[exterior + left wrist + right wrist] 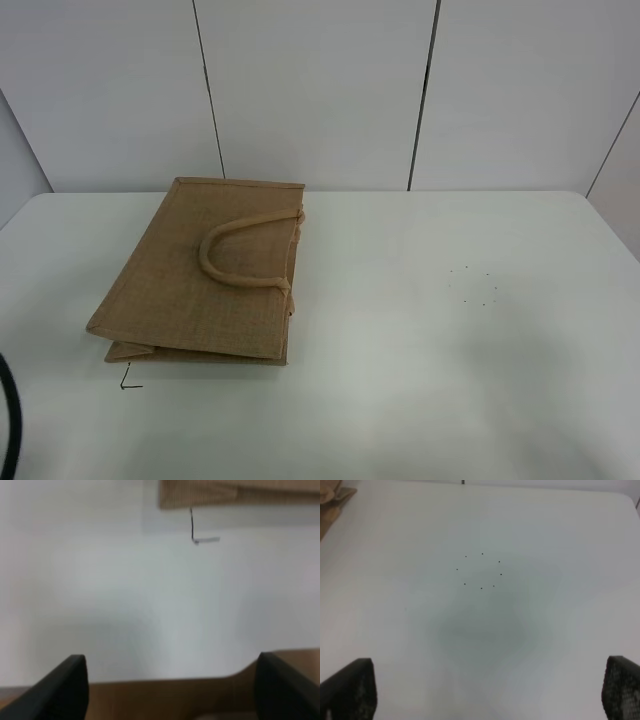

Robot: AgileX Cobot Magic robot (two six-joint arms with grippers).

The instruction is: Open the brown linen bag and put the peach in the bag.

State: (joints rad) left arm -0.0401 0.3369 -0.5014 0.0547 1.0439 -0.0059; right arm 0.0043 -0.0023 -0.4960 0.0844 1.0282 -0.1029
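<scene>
You have the table (pixel 420 360) as the largest thing here, white and rounded at its far right corner. The bag (pixel 200 275) lies flat and folded on the left half, its far end near the table's far edge, one rolled handle (pixel 232 262) looping across its upper face. Just off the bag's near corner sits a small black L-shaped mark (pixel 129 381), and on the right half a ring of tiny dots (pixel 472 285). No peach shows in any view.

Your left end effector (pixel 170 687) hangs over the table's near edge, fingers spread wide and holding nothing. Your right end effector (pixel 487 692) is likewise wide open and empty, above bare table near the dots.
</scene>
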